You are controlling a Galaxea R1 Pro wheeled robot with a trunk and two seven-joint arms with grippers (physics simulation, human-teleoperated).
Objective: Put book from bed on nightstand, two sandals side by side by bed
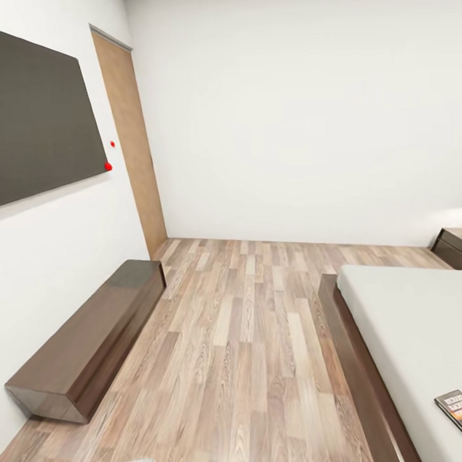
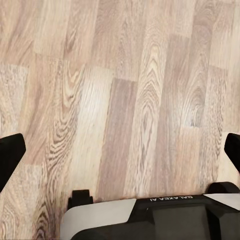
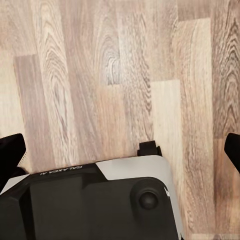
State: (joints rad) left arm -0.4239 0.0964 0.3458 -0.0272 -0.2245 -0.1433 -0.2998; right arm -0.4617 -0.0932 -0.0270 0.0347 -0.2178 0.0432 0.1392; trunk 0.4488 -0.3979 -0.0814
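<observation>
A thin dark paperback book with an orange band [image 1: 460,411] lies flat on the off-white mattress of the low dark-framed bed [image 1: 421,331], near its foot-end edge. A dark-brown nightstand [image 1: 454,246] stands beyond. Both wrist cameras face wood-plank floor [image 1: 241,337]: the left gripper [image 2: 120,150] and right gripper [image 3: 120,150] are spread wide, empty.

A wide strip of bare plank floor [image 1: 241,337] runs from near to the far wall, open for passage. On the left a long low bench [image 1: 88,342] hugs the wall; on the right the bed [image 1: 408,331] closes that side, a nightstand [image 1: 455,246] beyond it.
</observation>
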